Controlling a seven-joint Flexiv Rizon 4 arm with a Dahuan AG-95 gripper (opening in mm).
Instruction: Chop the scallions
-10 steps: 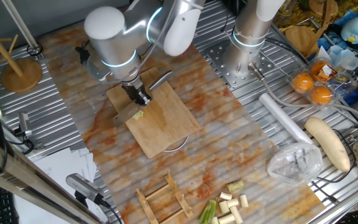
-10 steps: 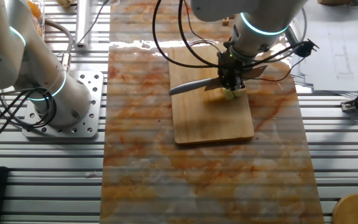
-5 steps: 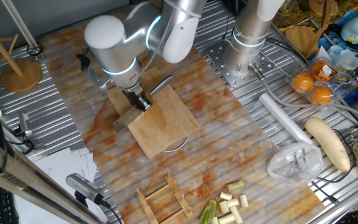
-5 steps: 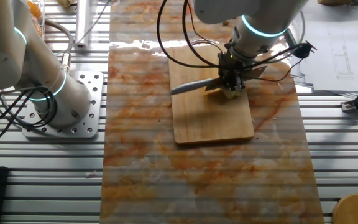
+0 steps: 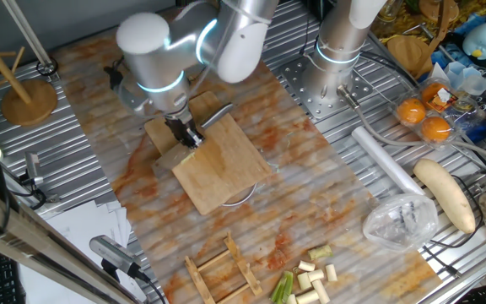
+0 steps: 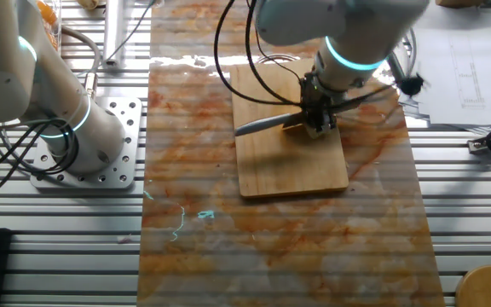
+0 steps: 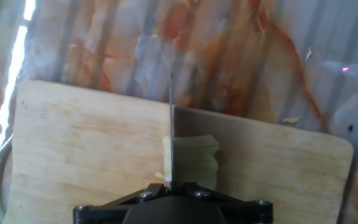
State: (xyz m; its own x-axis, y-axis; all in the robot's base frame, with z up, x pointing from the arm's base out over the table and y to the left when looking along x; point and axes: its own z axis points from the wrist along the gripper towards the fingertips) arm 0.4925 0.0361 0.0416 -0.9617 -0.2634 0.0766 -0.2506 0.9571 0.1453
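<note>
Change: against the frame a second ago, I see the gripper a touch lower toward the cutting board; the knife sits a little lower in the other fixed view.
Gripper: clamped on the knife handle, blade edge down on the board.
Scallions on board: a pale yellow-cream piece lies against the blade, mostly on its right side, a sliver on its left.
Hand view only: I see the blade edge-on, splitting the piece; the fixed views hide that under the gripper.
One fixed view only: a heap of short-cut scallions well off the board, toward the near edge of the surface, beside a wooden rack.
Room: bare board in front of the blade and to both sides; the blade tip reaches past the board's edge.
Clutter: white radish and plastic bag far right of the board.
</note>
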